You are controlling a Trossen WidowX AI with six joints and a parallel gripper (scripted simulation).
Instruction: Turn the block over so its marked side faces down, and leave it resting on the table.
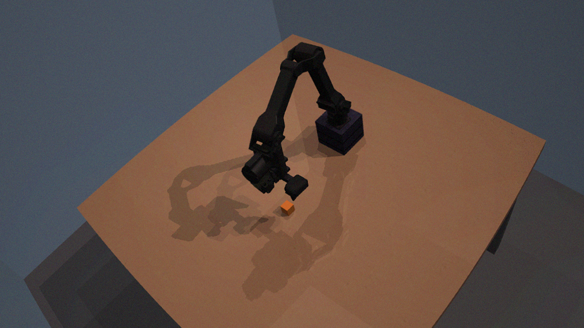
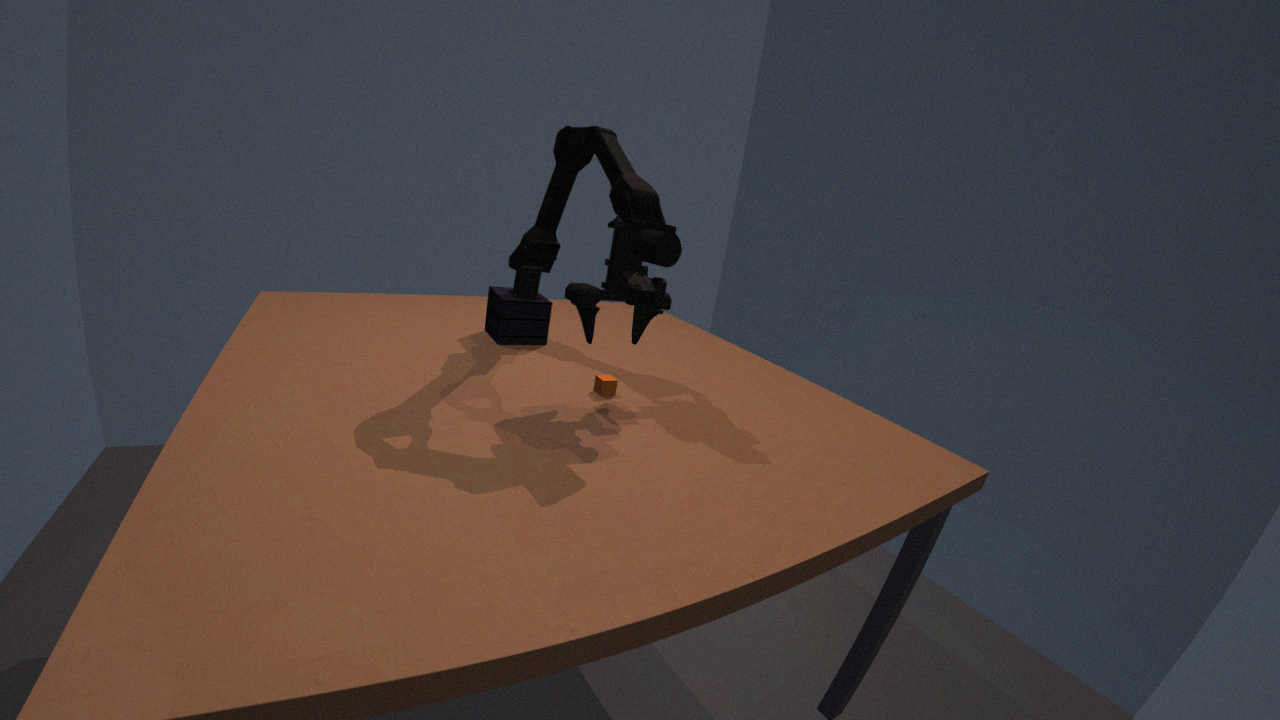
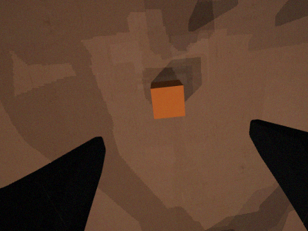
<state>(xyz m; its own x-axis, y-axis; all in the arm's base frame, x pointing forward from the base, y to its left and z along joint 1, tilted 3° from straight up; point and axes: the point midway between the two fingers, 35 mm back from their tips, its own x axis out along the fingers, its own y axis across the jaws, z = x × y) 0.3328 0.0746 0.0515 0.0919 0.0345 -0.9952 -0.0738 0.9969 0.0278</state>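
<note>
A small orange block (image 1: 287, 208) (image 2: 605, 385) (image 3: 168, 102) rests flat on the brown table (image 1: 418, 186) (image 2: 340, 573). Its top is plain orange in the wrist view, and one side below it is in dark shade. No mark shows on the faces in view; the marked side cannot be seen. My gripper (image 2: 612, 342) (image 3: 176, 135) is open and empty, pointing down, with its fingertips well above the block. In the wrist view the block is beyond the line between the fingertips, slightly left of their middle. In the top view one finger is mostly hidden by the wrist.
The arm's dark base block (image 1: 340, 132) (image 2: 518, 316) stands on the table behind the orange block. The arm arches high above the table. Its shadows fall around the orange block. The table's edges are far from the block.
</note>
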